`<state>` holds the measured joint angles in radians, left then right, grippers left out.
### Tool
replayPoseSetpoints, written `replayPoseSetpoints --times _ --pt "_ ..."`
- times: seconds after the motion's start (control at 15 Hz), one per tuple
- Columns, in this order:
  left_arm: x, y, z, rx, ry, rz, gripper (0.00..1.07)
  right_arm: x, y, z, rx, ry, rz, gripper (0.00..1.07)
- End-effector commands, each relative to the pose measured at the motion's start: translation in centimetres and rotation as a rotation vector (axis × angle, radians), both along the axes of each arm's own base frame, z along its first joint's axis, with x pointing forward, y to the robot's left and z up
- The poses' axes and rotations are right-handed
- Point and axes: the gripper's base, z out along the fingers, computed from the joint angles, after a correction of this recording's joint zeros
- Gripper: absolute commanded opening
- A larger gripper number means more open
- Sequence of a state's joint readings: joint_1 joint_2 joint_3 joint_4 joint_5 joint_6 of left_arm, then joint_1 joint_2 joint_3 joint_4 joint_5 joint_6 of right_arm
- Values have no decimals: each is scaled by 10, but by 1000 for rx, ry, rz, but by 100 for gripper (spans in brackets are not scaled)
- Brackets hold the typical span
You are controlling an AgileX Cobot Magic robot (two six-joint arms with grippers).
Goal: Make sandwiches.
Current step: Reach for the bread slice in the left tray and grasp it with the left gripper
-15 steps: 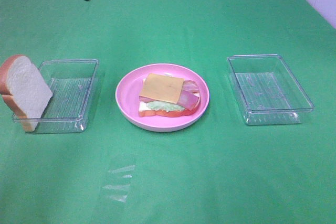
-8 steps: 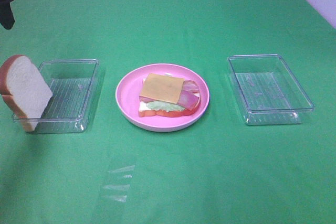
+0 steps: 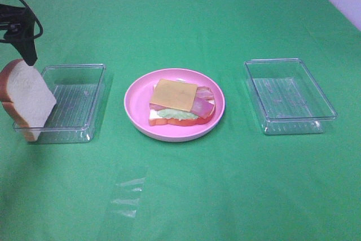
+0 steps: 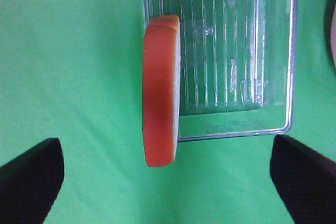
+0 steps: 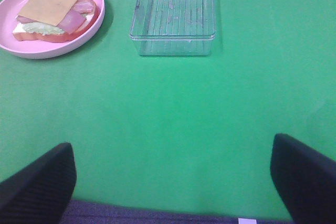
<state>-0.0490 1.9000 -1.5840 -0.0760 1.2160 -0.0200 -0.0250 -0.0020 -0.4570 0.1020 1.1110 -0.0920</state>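
Black and spread wide, the left gripper (image 4: 165, 174) is now hovering over the bread slice (image 3: 27, 99) — a moment ago it was farther back. The slice is leaning against the left tray's (image 3: 84, 70) outer edge; the right gripper (image 5: 173, 182) is hanging open — holding nothing.

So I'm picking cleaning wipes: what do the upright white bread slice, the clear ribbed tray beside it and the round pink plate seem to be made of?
Upright white bread slice: probably moulded toy plastic or foam, matte face, smooth orange crust. Clear ribbed tray: likely thin hard plastic, see-through with glinting edges. Round pink plate: looks like plastic, uniform colour, soft sheen.
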Motion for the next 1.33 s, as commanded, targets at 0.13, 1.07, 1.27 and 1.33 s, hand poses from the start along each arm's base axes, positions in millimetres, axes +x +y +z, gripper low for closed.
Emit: replayPoseSetpoints --times 0.13,1.07,1.27,1.33 --pt "-1 1 -31 -2 180 -2 98 -3 0 -1 2 -29 0 97" --pt "12 2 -77 18 248 -5 38 -3 0 -1 2 -29 0 97" --pt "12 2 -77 18 248 -2 37 -3 0 -1 2 -29 0 97" --pt "12 2 -77 18 247 -2 37 -3 0 -1 2 -29 0 97"
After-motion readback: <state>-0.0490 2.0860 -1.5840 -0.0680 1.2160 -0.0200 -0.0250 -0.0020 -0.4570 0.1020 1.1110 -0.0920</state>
